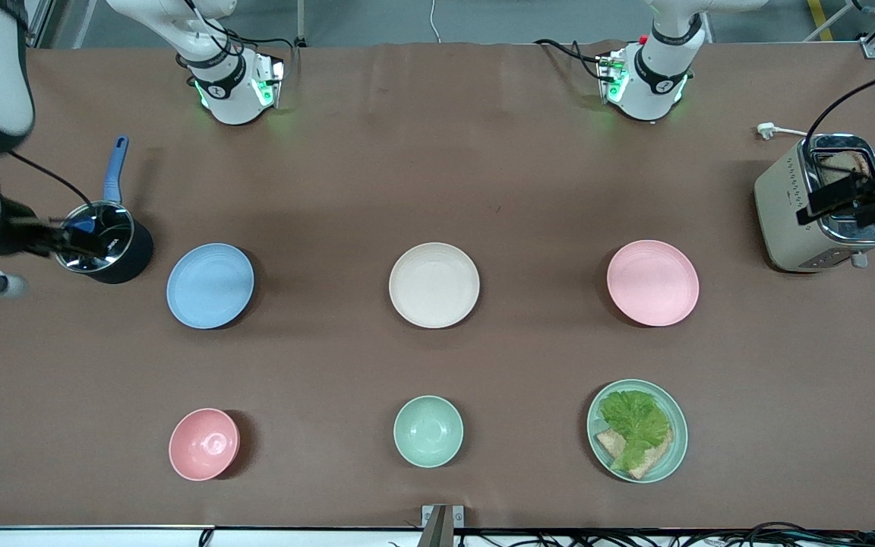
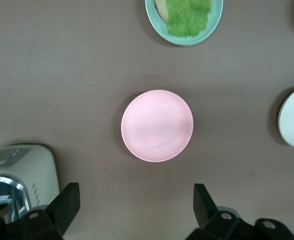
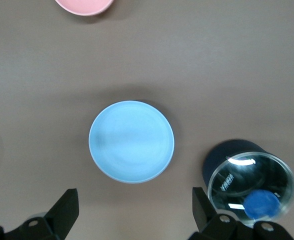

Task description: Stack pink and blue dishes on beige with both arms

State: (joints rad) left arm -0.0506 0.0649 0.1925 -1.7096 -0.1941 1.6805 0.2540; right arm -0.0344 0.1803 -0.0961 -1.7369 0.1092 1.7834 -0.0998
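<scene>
Three plates in one row on the brown table (image 1: pixel 483 152), nothing stacked yet.

The beige plate (image 1: pixel 434 285) lies in the middle, the blue plate (image 1: pixel 210 286) toward the right arm's end, the pink plate (image 1: pixel 652 282) toward the left arm's end, all well apart. The left tool (image 2: pixel 137 207) hangs above the table near the pink plate, fingers spread and empty. The right tool (image 3: pixel 135 209) hangs near the blue plate beside a dark pot (image 3: pixel 247 182), fingers also spread.

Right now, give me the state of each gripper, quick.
Left gripper: open, holding nothing, over the table near the pink plate.
Right gripper: open, holding nothing, over the table near the blue plate.
</scene>
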